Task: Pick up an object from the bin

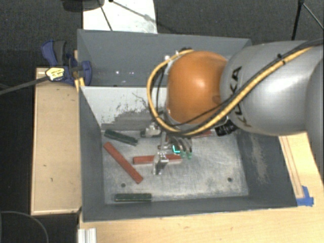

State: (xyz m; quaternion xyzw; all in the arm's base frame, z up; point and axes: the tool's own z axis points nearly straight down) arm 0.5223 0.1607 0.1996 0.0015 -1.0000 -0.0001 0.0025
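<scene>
While the gripper (161, 162) hangs low over the middle of the bin (91, 151), right at a short red-brown bar (144, 160) lying flat on the floor there, I judge the task to be at the grasp step, with nothing lifted yet. The wrist and its orange cover (195, 87) hide the pincer's gap from me, so I cannot tell whether it stands wide or narrow, nor whether it touches the bar. The next move, as I read it, calls for closing squarely across the bar's narrow width, then a straight lift. A grip near one end could let the bar swing or slip. Toward the left edge, a longer red-brown bar (123, 162) lies on a slant, its lower end just beside the short bar, and it could be nudged. A dark green stick (121, 137) lies toward the far left corner. Another dark green stick (132, 198) lies along the near edge, well apart from the gripper. A small green spot (188, 156) shows just right of the gripper. I cannot tell whether it is a loose thing or part of the robot.
</scene>
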